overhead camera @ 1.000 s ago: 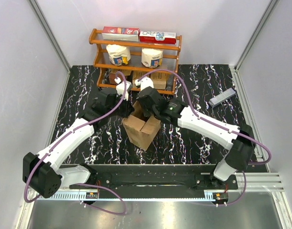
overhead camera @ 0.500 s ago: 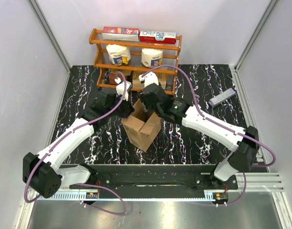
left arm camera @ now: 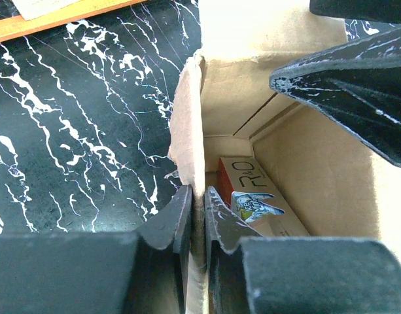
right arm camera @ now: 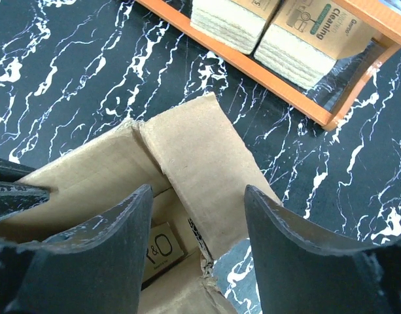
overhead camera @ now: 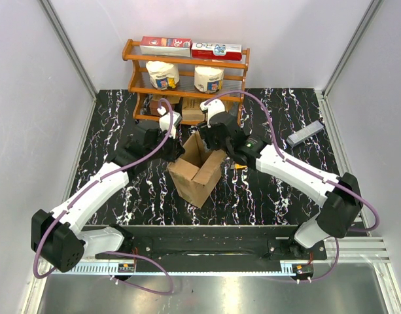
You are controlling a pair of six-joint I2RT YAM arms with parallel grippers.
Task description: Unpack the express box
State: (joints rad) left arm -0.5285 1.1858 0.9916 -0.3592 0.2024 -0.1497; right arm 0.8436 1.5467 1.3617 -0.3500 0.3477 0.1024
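Observation:
The express box (overhead camera: pixel 195 175) stands open in the middle of the black marbled table. My left gripper (overhead camera: pixel 176 146) is shut on the top edge of its left wall (left arm camera: pixel 197 210). Inside lies a small carton (left arm camera: pixel 251 196) with a red side and black lettering; it also shows in the right wrist view (right arm camera: pixel 159 252). My right gripper (overhead camera: pixel 215 136) is open and empty, hovering above the box's far right flap (right arm camera: pixel 200 173). Its jaws (right arm camera: pixel 199 216) stand wide apart, one over the box's inside, one over the table. Both right fingers show in the left wrist view.
A wooden rack (overhead camera: pixel 185 64) stands at the back with flat packets on top, two white tubs, and small cartons (right arm camera: pixel 308 39) on the lowest shelf, close behind both grippers. A grey flat object (overhead camera: pixel 305 134) lies at the right back.
My right gripper has drawn back to the right, away from the box's opening. The far flap now stands up and outward. The left gripper has kept its hold.

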